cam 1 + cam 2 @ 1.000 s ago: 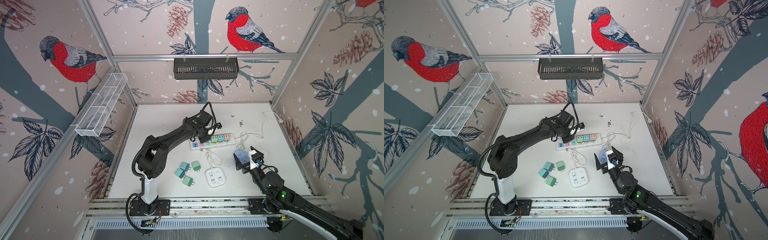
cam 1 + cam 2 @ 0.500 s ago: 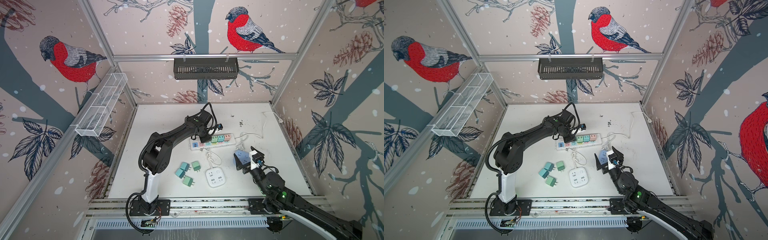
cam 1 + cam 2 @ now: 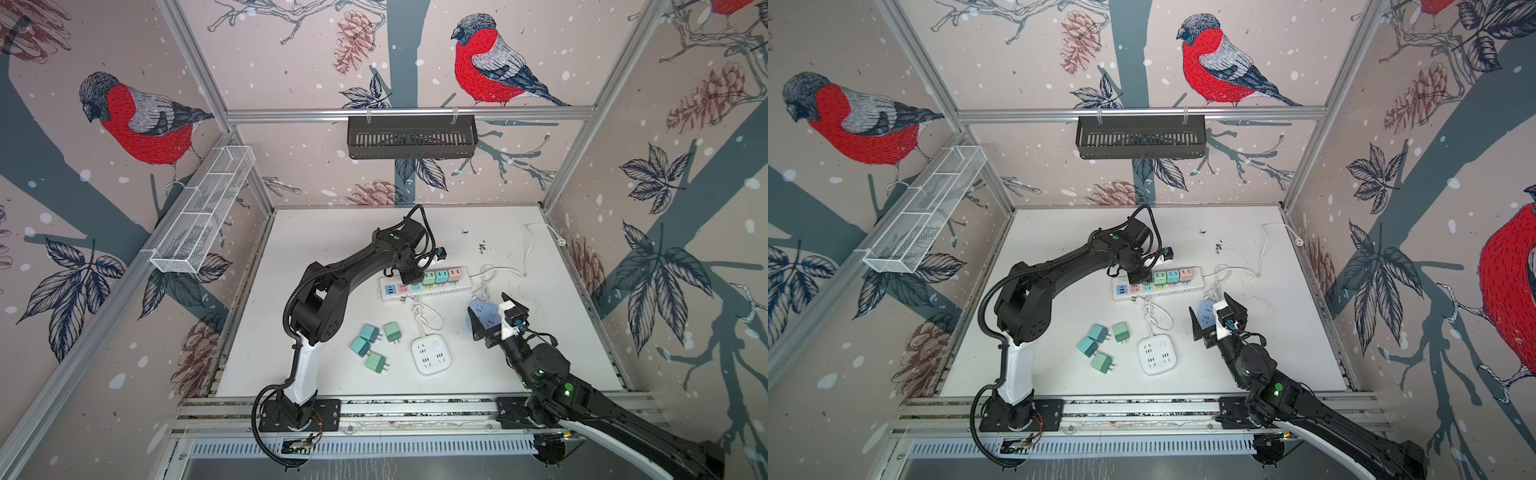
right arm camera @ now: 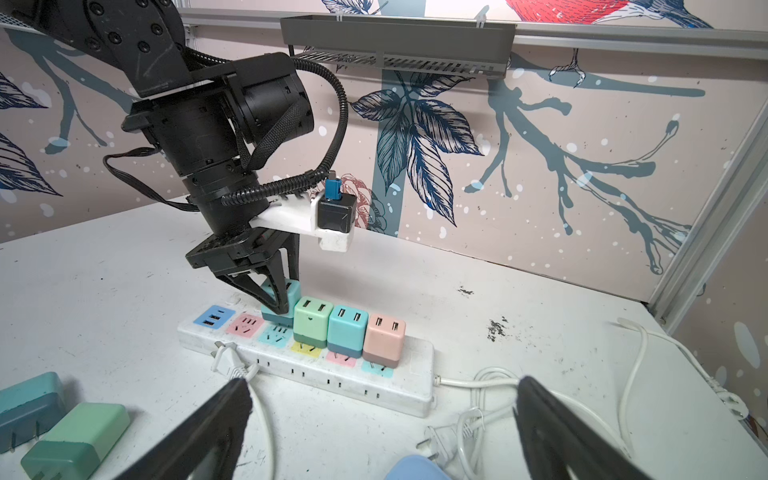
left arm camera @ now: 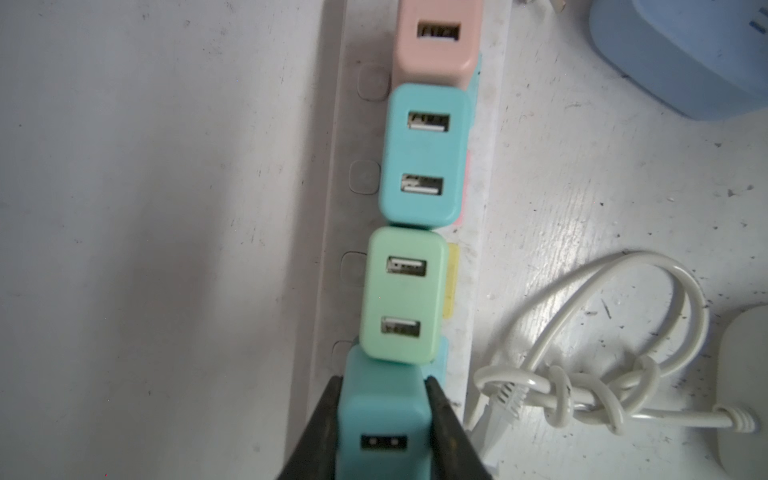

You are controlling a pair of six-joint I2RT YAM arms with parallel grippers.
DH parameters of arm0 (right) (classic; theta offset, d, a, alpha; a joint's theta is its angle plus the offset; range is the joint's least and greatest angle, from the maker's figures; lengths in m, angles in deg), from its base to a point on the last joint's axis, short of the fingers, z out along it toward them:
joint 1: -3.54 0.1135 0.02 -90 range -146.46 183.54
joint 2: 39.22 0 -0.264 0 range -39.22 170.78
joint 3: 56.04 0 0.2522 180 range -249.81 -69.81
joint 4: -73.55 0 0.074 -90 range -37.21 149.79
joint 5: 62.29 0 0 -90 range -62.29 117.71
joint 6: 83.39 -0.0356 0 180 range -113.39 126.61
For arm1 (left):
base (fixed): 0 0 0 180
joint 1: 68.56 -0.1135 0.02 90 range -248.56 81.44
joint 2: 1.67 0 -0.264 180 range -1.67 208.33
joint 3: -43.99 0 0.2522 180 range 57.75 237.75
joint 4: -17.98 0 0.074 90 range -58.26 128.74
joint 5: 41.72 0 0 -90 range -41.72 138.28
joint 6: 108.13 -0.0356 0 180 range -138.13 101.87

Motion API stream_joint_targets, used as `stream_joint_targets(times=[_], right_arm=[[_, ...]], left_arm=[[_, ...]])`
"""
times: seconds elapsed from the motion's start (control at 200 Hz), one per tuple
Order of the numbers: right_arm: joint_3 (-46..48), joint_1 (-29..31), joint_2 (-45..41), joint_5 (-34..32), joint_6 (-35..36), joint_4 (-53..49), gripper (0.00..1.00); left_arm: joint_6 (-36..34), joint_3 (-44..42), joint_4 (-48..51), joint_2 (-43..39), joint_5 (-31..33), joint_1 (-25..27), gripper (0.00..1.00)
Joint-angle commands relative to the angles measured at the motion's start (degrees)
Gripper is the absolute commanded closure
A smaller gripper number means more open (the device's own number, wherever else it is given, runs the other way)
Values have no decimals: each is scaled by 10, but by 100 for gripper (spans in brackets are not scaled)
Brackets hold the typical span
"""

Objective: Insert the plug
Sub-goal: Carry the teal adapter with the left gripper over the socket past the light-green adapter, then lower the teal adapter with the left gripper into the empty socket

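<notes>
Well, at the left four loose plugs lie clustered on the table, untouched. Next along, the left gripper pinches a teal plug by its sides. It holds the plug over the teal socket of the strip, hard against the green plug beside it. Whether the prongs have entered the slots I cannot tell, since the body hides them. Further right, the right gripper hangs spread wide and empty, near the strip but apart from it.

The likely trouble is crowding. The teal body seems to rub its green neighbour, so a downward push could cock it and send the prongs beside the slots. Nothing braces the strip either, and a skewed push may slide or tip it on the smooth table.

The plugs are rounded blocks of matte plastic, pale on top with a darker band at the base and USB ports in the upper face. The strip is a long white bar, scuffed, with coloured socket patches. A cord beside it is pale, rubbery and tied in a loose knot.
</notes>
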State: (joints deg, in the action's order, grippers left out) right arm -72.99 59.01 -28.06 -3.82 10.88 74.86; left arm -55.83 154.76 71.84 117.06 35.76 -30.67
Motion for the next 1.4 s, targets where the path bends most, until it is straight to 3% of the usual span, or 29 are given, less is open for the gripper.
stream_joint_targets(times=[0.0,0.655,1.181,1.246,1.311,1.321,1.331,1.341,1.396], right_arm=[[1,0,-2,2,-11,3,0],[3,0,-19,3,-12,-5,0],[5,-1,-23,-23,-19,-1,0],[6,0,-23,-24,-19,0,0],[6,-1,-24,-27,-27,3,0],[6,-1,-24,-28,-29,4,0],[6,0,-24,-30,-32,5,0],[6,-1,-25,-31,-35,6,0],[7,0,-26,-41,-48,7,0]], left_arm=[[-15,7,37,8,-25,0,100],[8,4,47,5,12,9,100],[-13,3,23,26,-5,9,100],[-10,-1,16,21,-4,9,89],[-4,-11,0,11,0,9,67],[-3,-12,-3,8,0,8,54],[-3,-15,-6,7,0,8,19],[-3,-17,-9,3,0,9,6],[0,-28,-25,-12,-3,9,1]])
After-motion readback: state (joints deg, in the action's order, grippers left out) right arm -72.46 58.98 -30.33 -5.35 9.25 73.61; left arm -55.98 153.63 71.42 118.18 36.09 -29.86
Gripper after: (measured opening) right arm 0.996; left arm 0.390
